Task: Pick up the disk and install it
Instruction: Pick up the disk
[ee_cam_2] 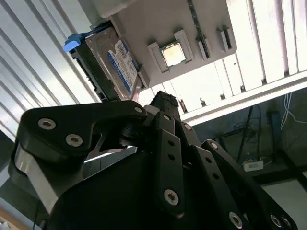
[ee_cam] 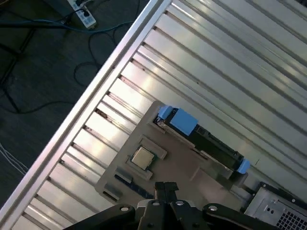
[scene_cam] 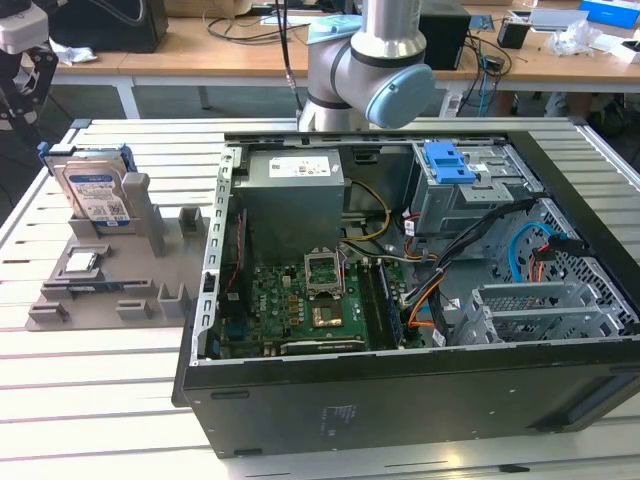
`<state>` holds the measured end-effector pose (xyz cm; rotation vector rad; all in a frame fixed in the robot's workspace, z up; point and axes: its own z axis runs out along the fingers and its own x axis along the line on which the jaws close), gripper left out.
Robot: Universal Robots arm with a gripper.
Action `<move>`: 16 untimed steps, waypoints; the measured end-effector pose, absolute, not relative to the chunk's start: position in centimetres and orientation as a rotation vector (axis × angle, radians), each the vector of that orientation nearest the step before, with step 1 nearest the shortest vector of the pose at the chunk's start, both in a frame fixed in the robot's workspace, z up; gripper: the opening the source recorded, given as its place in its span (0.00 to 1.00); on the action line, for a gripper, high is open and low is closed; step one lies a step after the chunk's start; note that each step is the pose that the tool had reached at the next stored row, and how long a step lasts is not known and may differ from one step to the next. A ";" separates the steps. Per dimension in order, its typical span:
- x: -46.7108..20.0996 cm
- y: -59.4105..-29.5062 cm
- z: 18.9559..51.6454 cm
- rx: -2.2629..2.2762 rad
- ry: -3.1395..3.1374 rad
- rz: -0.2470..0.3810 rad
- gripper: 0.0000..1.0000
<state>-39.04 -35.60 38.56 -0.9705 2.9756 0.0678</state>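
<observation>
Hovering clear of the work, the gripper (ee_cam: 165, 186) has its tips pinched close together w/ nothing between them: narrow and empty, going by both wrist views. No contact w/ anything.

Nearest thing out from the tips in the first wrist view is the small square chip (ee_cam: 142, 157), seated in its pocket on the grey holder plate (ee_cam: 182, 167). Beside the chip, on the same plate, stands the disk (ee_cam: 201, 136). So the chip sits to one side, not between tips and disk, and the disk is well apart from the gripper.

The disk is on edge, upright in a slot in its blue frame, not flat. In the first wrist view, only its thin top edge shows, w/ the long axis running along the plate's far side, blue tabs at both ends. The exterior view gives the label face of the disk (scene_cam: 95, 190), at the exterior view's left, beside the open PC case (scene_cam: 400, 400).

Judgement: pickup not begun, and the disk isn't installed. The drive bay w/ the blue bracket (scene_cam: 447, 160) is inside the case, well apart from the disk.
</observation>
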 end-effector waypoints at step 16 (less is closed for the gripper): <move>-39.0 -35.6 38.6 -1.448 2.783 0.070 0.11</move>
